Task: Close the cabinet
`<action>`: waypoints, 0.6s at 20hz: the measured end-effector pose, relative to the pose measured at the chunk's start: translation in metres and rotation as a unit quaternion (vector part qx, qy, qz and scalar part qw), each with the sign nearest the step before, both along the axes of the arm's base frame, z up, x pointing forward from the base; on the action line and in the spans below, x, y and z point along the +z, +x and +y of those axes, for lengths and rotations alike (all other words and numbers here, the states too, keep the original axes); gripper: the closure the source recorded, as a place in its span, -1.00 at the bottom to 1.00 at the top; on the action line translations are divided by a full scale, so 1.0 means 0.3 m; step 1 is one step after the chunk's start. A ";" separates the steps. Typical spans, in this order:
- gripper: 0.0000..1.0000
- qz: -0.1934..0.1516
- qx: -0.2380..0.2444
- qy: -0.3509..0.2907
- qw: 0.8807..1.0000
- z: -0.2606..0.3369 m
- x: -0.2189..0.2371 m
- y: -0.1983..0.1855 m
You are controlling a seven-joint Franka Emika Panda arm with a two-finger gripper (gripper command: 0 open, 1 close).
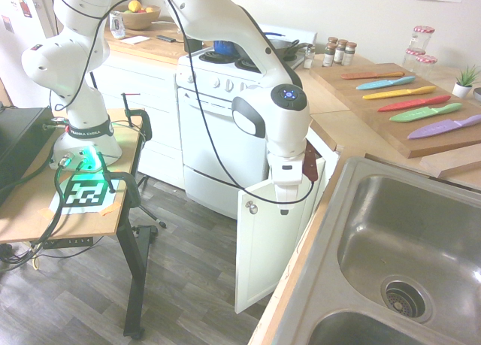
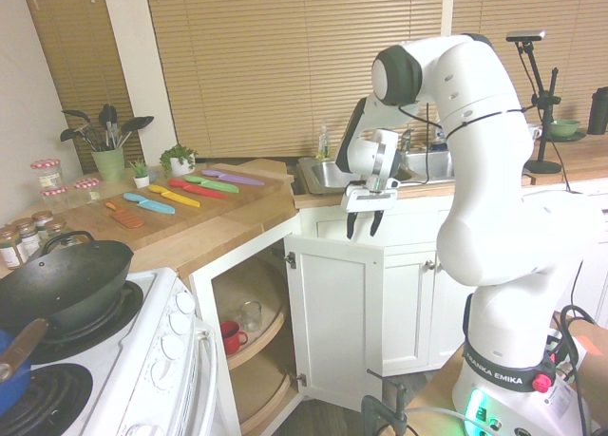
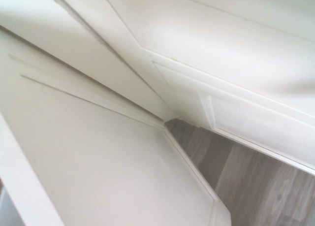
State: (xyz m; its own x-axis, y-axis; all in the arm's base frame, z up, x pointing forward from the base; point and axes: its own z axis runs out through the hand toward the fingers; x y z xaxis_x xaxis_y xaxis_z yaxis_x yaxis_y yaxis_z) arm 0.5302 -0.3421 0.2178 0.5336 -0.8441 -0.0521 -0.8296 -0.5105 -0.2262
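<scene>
Under the wood countertop: the cabinet [image 2: 337, 312] sits at the corner between the oven [image 1: 210, 134] and the sink [image 1: 406, 247], its narrow door swung wide into the room.
Door position: at about 6 o'clock from the gripper [image 2: 365, 222] in the second exterior view, hinged on its left edge, free edge out over the floor.
Progress: nothing closed yet; the whole swing back to the frame is left.
Hand: fingers spread apart, holding nothing, pointing steeply down just above the door's top edge; contact cannot be told.
Door make: flat white painted panel with a recessed centre, straight moulded edges, small round silver knob [image 1: 252, 207] near the top corner.
Interior: curved wooden shelves [image 2: 256, 346], a red mug [image 2: 231, 335] and a clear glass [image 2: 251, 315] at 9 o'clock from the door.
Floor: grey wood-grain planks [image 3: 256, 181].
</scene>
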 end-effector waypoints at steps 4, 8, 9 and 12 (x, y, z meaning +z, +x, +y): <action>1.00 0.007 0.005 0.004 1.000 0.016 -0.038 0.005; 1.00 0.013 0.010 0.004 1.000 0.032 -0.076 0.010; 1.00 0.013 0.012 0.002 1.000 0.034 -0.079 0.011; 1.00 0.014 0.017 -0.002 1.000 0.039 -0.088 0.014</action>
State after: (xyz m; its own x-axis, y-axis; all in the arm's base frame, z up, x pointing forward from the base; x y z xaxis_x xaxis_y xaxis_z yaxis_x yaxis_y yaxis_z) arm 0.5346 -0.3305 0.1915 0.5608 -0.8255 -0.0643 -0.8176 -0.5399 -0.2002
